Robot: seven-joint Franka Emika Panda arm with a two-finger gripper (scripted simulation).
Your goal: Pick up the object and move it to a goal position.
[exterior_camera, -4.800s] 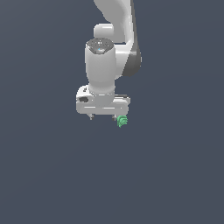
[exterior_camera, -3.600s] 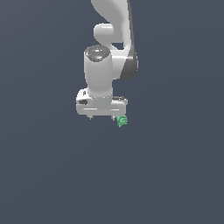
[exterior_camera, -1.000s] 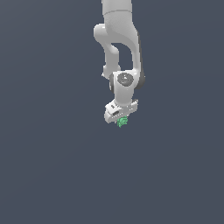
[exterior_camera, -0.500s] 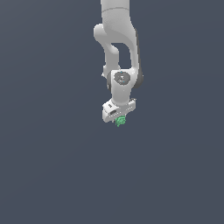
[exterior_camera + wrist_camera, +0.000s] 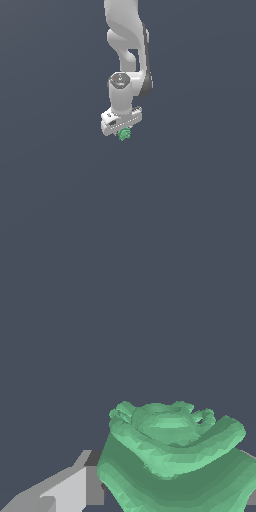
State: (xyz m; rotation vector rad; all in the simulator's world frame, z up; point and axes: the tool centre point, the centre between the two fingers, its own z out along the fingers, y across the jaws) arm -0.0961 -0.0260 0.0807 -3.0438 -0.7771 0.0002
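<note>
Jaws (image 5: 123, 133) pinch one object (image 5: 124, 134).

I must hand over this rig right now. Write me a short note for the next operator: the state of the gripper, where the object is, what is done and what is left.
Gripper: pointing down under the white arm, shut on the green object.
Object: the small green ridged object sits at the gripper's tip, clear of any surface in the exterior view. In the wrist view it fills the lower part of the picture, beside one grey finger.
Done: the object is picked up and held.
Left: carry it to the goal position. No goal marker shows in either view, so I cannot say how far is left.
</note>
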